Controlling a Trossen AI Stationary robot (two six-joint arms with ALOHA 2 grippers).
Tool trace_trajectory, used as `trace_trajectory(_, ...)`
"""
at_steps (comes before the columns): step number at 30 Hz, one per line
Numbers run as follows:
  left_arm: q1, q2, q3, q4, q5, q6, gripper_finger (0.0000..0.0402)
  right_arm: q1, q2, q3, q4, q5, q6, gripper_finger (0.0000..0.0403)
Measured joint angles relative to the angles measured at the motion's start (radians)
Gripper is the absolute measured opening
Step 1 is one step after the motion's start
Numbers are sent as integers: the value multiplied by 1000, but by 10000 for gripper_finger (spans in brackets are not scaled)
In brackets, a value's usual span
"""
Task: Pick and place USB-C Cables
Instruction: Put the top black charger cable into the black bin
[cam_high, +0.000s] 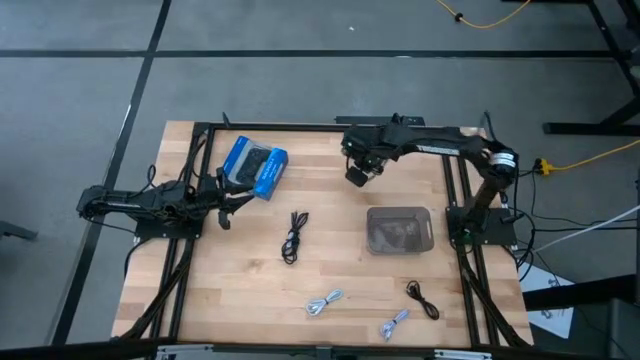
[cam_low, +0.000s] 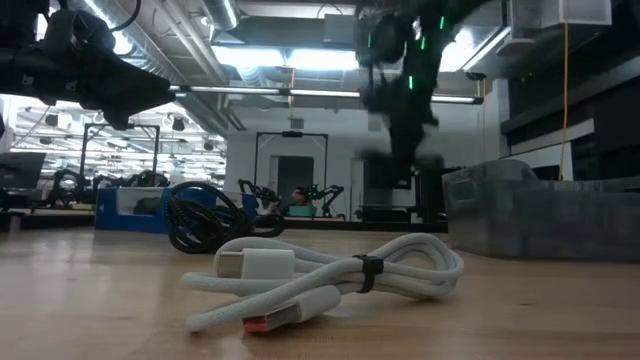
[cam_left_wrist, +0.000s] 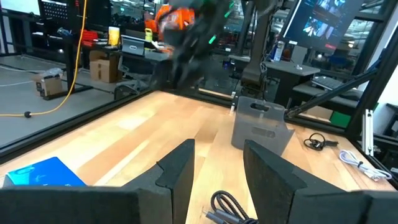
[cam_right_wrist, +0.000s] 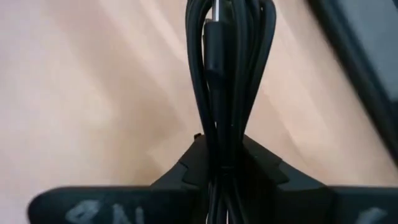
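My right gripper (cam_high: 358, 172) is over the table's far middle, between the blue package and the tray, and is shut on a black USB-C cable bundle (cam_right_wrist: 227, 74). My left gripper (cam_high: 226, 208) waits open near the left edge. Past its fingers (cam_left_wrist: 214, 180) I see another black cable bundle (cam_high: 293, 237) lying flat mid-table. A third black bundle (cam_high: 422, 298) and two white bundles (cam_high: 325, 302) (cam_high: 393, 323) lie near the near edge. The left white one (cam_low: 330, 278) is large in the low view. My right gripper pinches the black cable bundle between its two fingers (cam_right_wrist: 186, 165), with several strands together. The strands (cam_right_wrist: 224, 143) run straight out between the fingers and along them. In the low view the gripper (cam_low: 398, 130) is well above the tabletop. The bundle's far end is out of frame.
A clear grey tray (cam_high: 400, 230) sits right of centre, just nearer than my right gripper. The blue-and-black package (cam_high: 255, 167) lies at the far left. Black frame rails (cam_high: 300, 126) border the table. Bare wood lies between the package, the tray and the near cables.
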Motion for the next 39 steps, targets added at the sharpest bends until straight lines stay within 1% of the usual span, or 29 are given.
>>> trace_trajectory(4, 0, 0, 0, 0, 0, 0, 131, 94, -75, 70, -100, 13, 50, 62)
trace_trajectory(6, 0, 0, 0, 0, 0, 0, 131, 148, -125, 86, -146, 32, 126, 62)
trace_trajectory(8, 0, 0, 0, 0, 0, 0, 131, 215, -176, 87, -217, 59, 247, 62)
trace_trajectory(11, 0, 0, 0, -1, 0, 0, 131, 325, -229, 72, -348, 148, 445, 62)
trace_trajectory(13, 0, 0, 0, -1, 0, 1, 131, 395, -259, 48, -441, 183, 583, 62)
trace_trajectory(16, 0, 0, 0, -1, 0, 1, 131, 500, -286, -10, -504, 182, 782, 62)
trace_trajectory(20, 0, 0, 0, -1, 0, 2, 131, 616, -293, -90, -500, 147, 928, 62)
trace_trajectory(23, 0, 0, 0, -2, 0, 3, 131, 677, -289, -149, -463, 95, 988, 62)
trace_trajectory(26, 0, 0, 0, -2, 0, 3, 131, 717, -288, -214, -438, 68, 1034, 62)
trace_trajectory(31, 0, 0, 0, -2, 0, 3, 131, 737, -289, -309, -433, 76, 1029, 67)
trace_trajectory(35, 0, 0, 0, -2, 0, 3, 131, 737, -289, -371, -397, 70, 986, 116)
trace_trajectory(39, 0, 0, 0, -2, 0, 3, 131, 737, -289, -401, -300, 53, 984, 157)
